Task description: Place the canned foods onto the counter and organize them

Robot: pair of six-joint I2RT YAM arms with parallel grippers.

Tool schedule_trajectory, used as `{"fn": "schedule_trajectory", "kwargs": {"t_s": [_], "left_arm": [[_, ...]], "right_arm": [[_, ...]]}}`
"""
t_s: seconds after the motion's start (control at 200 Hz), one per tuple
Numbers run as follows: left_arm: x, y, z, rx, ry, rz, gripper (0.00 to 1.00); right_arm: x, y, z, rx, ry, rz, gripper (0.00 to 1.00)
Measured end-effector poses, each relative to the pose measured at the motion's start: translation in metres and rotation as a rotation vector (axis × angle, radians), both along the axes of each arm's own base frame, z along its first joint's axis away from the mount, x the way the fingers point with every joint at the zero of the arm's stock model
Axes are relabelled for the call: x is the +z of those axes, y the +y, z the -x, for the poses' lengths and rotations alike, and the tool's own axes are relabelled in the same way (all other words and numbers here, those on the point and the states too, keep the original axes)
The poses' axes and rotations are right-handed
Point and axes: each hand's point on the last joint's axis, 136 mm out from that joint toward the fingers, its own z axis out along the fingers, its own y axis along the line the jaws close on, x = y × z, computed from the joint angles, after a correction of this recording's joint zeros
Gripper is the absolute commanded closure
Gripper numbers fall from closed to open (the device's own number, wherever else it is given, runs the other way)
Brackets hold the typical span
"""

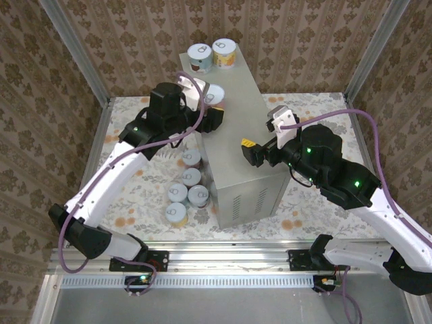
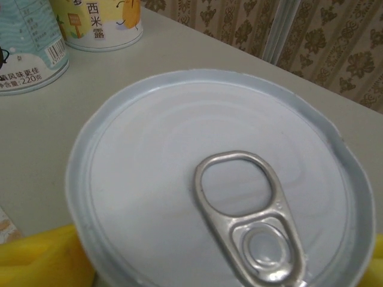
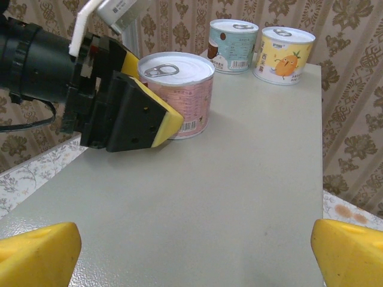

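1. Top external view: looking down on the counter [image 1: 246,128], standing on the floral cloth [image 1: 128,196], with cloth showing along its left and right sides.
2. Finding the blue can [image 1: 199,58] and the yellow can [image 1: 224,54] upright and side by side at the counter's far end, close to its far edge.
3. Finding the pink can [image 1: 216,92] upright on the counter's top, near its left edge and apart from the far pair.
4. Straddling the pink can with the left gripper [image 1: 212,102], one finger on each side and yellow pads close against the label; cannot tell whether gripping or just clear.
5. Hovering the right gripper [image 1: 252,152] over the counter's near right part, jaws spread wide and holding nothing.
6. Showing bare top from the pink can to the counter's near end, and across to its right edge.
7. Seeing five cans [image 1: 192,177] upright on the cloth just beside the counter's left wall, clustered toward its near end.
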Motion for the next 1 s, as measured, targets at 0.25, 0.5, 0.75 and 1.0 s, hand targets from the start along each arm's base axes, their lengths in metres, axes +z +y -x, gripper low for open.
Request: {"fn": "schedule_trajectory", "kwargs": {"t_s": [0.25,0.5,0.75,1.0], "left_arm": [[-0.002,0.004,-0.019,0.032,-0.013,0.006,0.2],[-0.001,0.01,-0.042,0.041,-0.019,0.019,0.2],[0.0,0.01,-0.061,0.03,-0.02,0.025,0.2],[0.001,0.011,-0.074,0.028,-0.015,0.032,0.2]], "right_arm": [[0.0,0.0,0.0,0.0,0.0,0.0,0.0],[0.0,-0.002,-0.002,-0.01,0.0,0.0,0.0],[-0.01,-0.001,-0.014,-0.031,0.024,0.023,0.0],[-0.015,0.0,-0.02,-0.042,0.036,0.034,0.0]]}}
